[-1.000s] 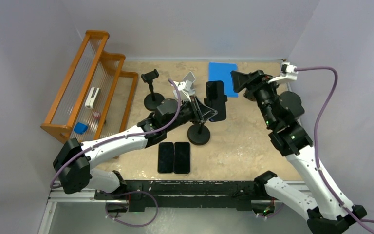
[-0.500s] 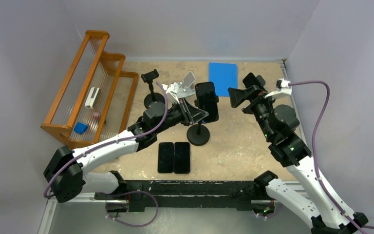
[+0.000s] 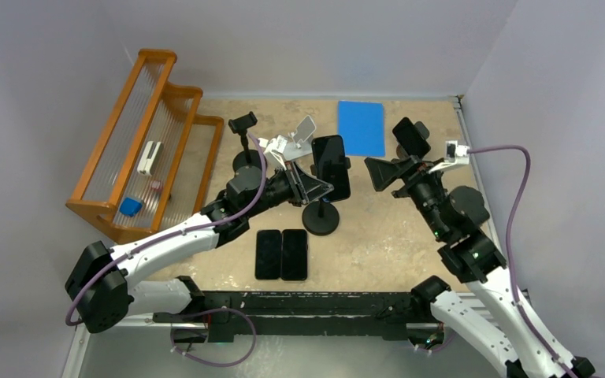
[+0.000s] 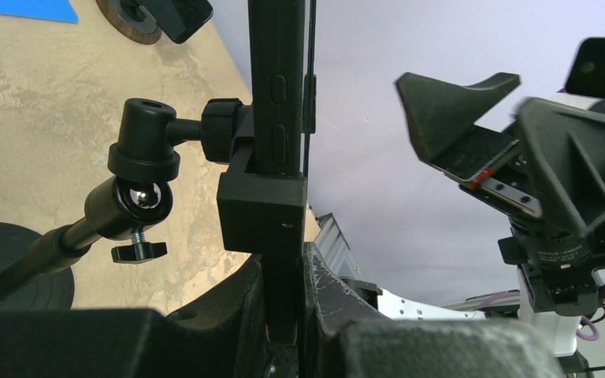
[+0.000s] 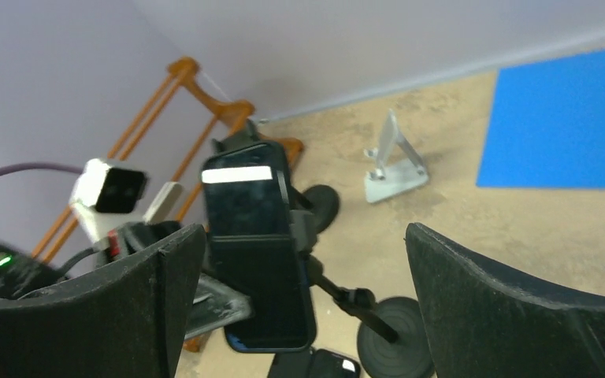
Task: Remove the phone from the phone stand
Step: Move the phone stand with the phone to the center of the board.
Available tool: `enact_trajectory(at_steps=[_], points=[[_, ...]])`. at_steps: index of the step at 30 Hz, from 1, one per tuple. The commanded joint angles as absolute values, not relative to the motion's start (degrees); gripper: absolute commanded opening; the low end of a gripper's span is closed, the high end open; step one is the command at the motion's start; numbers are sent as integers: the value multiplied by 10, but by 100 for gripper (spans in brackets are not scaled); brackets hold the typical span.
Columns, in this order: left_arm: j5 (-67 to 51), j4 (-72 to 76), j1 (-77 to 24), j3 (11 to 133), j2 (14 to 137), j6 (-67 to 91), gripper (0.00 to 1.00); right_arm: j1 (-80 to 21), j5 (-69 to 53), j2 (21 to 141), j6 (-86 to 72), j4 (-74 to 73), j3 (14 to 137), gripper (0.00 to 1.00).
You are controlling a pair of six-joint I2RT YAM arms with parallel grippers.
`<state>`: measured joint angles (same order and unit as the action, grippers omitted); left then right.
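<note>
A black phone (image 3: 331, 165) sits upright in the clamp of a black phone stand (image 3: 321, 218). My left gripper (image 3: 313, 186) is shut on the phone's lower edge. In the left wrist view the phone (image 4: 280, 102) is edge-on, the stand's clamp (image 4: 261, 209) wraps it, and my left gripper (image 4: 283, 279) pinches it just below the clamp. My right gripper (image 3: 380, 173) is open and empty, just right of the phone and level with it. In the right wrist view the phone (image 5: 256, 244) lies between and beyond the open right gripper (image 5: 303, 236).
Two dark phones (image 3: 282, 253) lie flat in front of the stand. An empty black stand (image 3: 244, 146) and a white stand (image 3: 303, 134) are behind. A blue mat (image 3: 361, 126) and another stand holding a phone (image 3: 411, 138) are at the back right. A wooden rack (image 3: 146, 142) stands at left.
The phone, held by my left gripper, has swung left on the stand while the base stayed put. My right gripper has come nearer and left, toward the phone.
</note>
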<state>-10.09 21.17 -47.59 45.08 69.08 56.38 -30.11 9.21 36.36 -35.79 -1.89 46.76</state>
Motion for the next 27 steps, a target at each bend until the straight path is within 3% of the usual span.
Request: enact_trajectory(at_steps=[1, 16, 27], points=[[-114, 210, -470, 450, 684, 546, 12, -303, 17, 327, -309, 82, 458, 99], [-119, 199, -470, 453, 672, 547, 27, -303, -25, 399, -291, 59, 465, 93], [-98, 169, -469, 454, 630, 526, 46, -303, -27, 398, -290, 49, 474, 93]])
